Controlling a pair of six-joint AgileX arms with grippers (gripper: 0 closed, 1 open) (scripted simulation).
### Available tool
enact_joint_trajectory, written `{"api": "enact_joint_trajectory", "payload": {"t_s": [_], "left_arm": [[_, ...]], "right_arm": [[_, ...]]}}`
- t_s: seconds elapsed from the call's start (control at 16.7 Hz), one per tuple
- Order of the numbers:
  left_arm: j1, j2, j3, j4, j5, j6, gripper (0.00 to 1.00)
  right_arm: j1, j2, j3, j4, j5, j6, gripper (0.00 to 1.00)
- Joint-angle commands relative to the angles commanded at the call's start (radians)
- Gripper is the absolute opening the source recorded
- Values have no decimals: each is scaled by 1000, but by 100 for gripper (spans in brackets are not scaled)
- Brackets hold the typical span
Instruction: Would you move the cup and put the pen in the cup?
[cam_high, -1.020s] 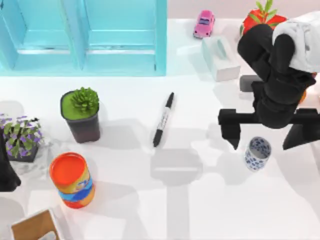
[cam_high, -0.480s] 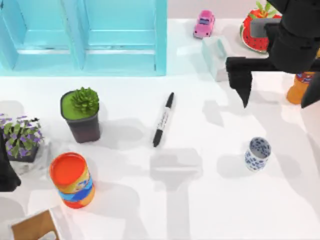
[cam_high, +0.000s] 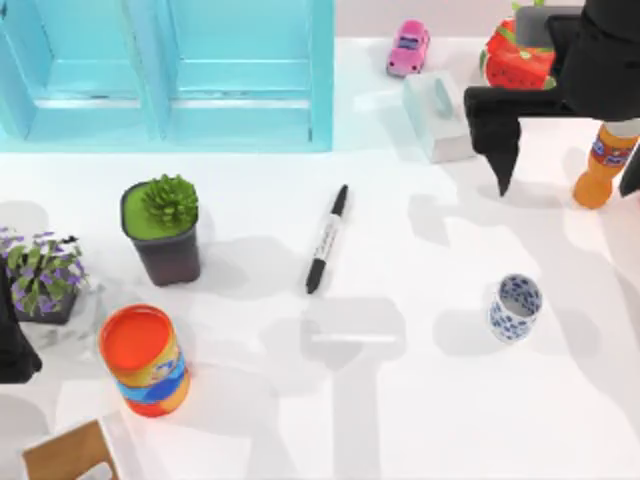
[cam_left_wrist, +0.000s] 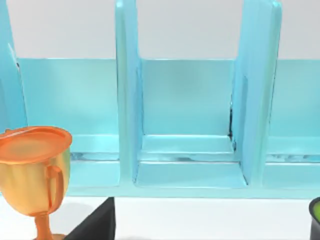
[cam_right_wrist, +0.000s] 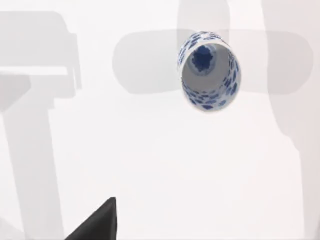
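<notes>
Upright cup (cam_high: 516, 307) empty, pen (cam_high: 327, 238) flat on table (cam_high: 400, 420) well apart

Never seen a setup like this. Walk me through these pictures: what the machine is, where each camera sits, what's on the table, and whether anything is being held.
This is a simulated two-armed AgileX robot at a white table. The top view looks down at a slant. The other two come from cameras on each arm's wrist.

The right end effector, black with two fingers spread open, hangs near the table's far right corner and holds nothing. The left arm sits parked at the left edge.

The task's things are the cup, white with blue speckles, standing upright on the right side, and the black pen, lying flat near the middle. The right wrist view looks down into the cup. Nothing is held yet.

Also there: a blue rack, an orange can, a potted succulent and a pink toy car.
</notes>
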Motion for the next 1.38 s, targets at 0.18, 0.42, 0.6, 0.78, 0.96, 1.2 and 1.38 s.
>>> {"api": "enact_joint_trajectory", "payload": {"t_s": [0.18,0.42,0.6,0.78,0.96,1.2,1.38], "left_arm": [[0,0,0,0,0,0,100],[0,0,0,0,0,0,100],[0,0,0,0,0,0,100],[0,0,0,0,0,0,100],[0,0,0,0,0,0,100],[0,0,0,0,0,0,100],[0,0,0,0,0,0,100]], "right_arm": [[9,39,37,17,-6,37,100],[61,237,192,92,-33,186,100],[116,436,330,170,-61,315,100],[160,574,437,238,-83,421,100],[176,616,476,265,-91,459,100],[171,617,471,266,-90,458,100],[177,635,434,326,-91,461,100]]}}
